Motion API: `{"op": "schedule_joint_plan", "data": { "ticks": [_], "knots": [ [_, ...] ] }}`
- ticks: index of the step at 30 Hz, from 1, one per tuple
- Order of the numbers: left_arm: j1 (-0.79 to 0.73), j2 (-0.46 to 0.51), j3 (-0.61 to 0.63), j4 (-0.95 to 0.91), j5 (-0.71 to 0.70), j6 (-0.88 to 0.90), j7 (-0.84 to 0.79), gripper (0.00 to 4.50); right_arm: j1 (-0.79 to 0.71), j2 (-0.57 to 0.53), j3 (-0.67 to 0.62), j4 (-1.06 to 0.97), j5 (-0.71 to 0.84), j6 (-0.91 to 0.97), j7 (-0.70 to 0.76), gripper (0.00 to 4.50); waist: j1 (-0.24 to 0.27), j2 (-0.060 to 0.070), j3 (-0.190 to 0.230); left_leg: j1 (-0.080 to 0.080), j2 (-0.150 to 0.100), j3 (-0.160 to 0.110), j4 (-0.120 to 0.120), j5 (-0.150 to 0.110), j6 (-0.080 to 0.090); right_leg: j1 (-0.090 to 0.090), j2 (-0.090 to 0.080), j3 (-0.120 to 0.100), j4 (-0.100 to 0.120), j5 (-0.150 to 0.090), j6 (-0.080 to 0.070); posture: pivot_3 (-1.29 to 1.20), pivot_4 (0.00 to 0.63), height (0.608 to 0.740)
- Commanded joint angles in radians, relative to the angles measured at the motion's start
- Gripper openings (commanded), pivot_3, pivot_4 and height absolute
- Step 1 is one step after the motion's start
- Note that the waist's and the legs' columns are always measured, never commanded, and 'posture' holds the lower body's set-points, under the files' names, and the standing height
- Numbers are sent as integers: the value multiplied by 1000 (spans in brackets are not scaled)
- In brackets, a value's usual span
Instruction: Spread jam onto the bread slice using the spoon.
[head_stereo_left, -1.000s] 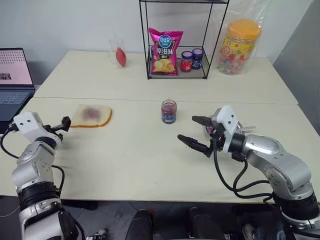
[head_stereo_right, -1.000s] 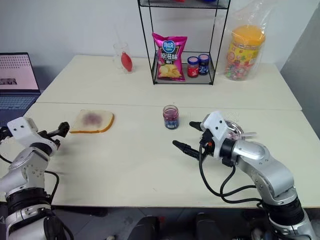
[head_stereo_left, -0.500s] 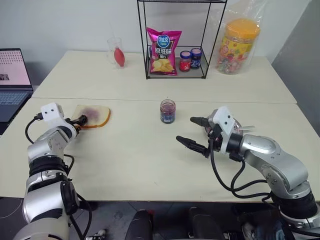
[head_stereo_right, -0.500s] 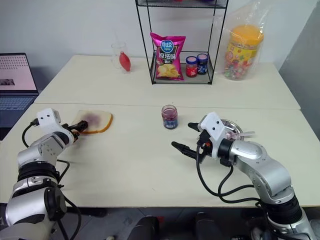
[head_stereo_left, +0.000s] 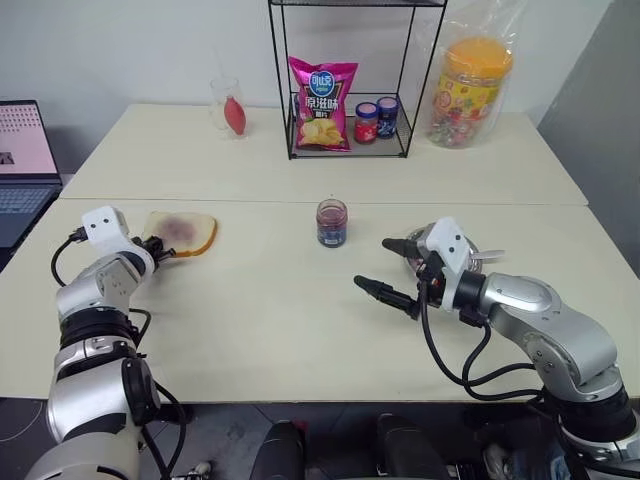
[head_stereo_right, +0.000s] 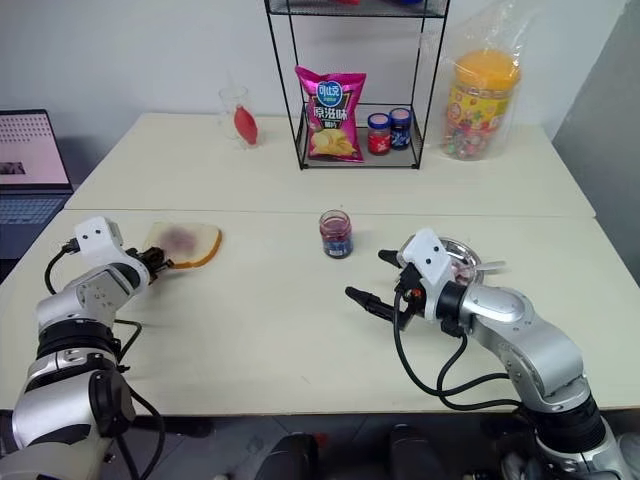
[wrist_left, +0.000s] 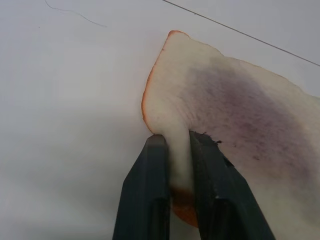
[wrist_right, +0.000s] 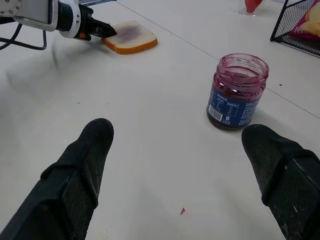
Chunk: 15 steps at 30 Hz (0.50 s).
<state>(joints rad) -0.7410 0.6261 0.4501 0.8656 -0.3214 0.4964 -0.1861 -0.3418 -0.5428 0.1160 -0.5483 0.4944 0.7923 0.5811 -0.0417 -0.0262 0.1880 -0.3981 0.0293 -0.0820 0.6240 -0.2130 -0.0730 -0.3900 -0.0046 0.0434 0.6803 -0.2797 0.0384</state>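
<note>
- Table (head_stereo_left: 300, 310): pale, two tops butted together, bearing all items.
- Wire rack (head_stereo_left: 345, 80): at far side, holding chip bag (head_stereo_left: 322, 90) and two small capped jars.
- Right tool (head_stereo_left: 395, 270): hovering over table, jaws spread wide, empty, near dish (head_stereo_right: 462, 262).
- Left tool (wrist_left: 175, 150): clamped on near edge of bread.
- Bread (head_stereo_left: 182, 232): flat on table at left, purple stain in centre.
- Jam jar (wrist_right: 236, 92): upright, lidless, mid-table, well apart from bread.
</note>
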Motion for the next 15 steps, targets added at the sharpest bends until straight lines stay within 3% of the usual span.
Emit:
{"op": "schedule_joint_plan", "data": {
  "ticks": [1,8,15],
  "knots": [
    [19,4,27,-28,-13,14,31,11,-19,-7,-30,-39,10,-8,1,4500,0,0,0,0,0,0,0,0,0,0,0,0,0,0,0,0,150,740],
    [86,-41,102,-264,-149,50,-39,11,-15,-23,-46,-35,7,-18,14,4500,0,0,0,-1,0,0,0,0,0,0,0,0,-1,0,0,0,150,740],
    [246,50,152,-658,-427,360,-290,11,14,-77,-110,-36,25,-57,68,4500,6,-4,3,-2,0,0,0,0,0,-1,-1,0,-2,0,0,0,150,740]
  ]
}}
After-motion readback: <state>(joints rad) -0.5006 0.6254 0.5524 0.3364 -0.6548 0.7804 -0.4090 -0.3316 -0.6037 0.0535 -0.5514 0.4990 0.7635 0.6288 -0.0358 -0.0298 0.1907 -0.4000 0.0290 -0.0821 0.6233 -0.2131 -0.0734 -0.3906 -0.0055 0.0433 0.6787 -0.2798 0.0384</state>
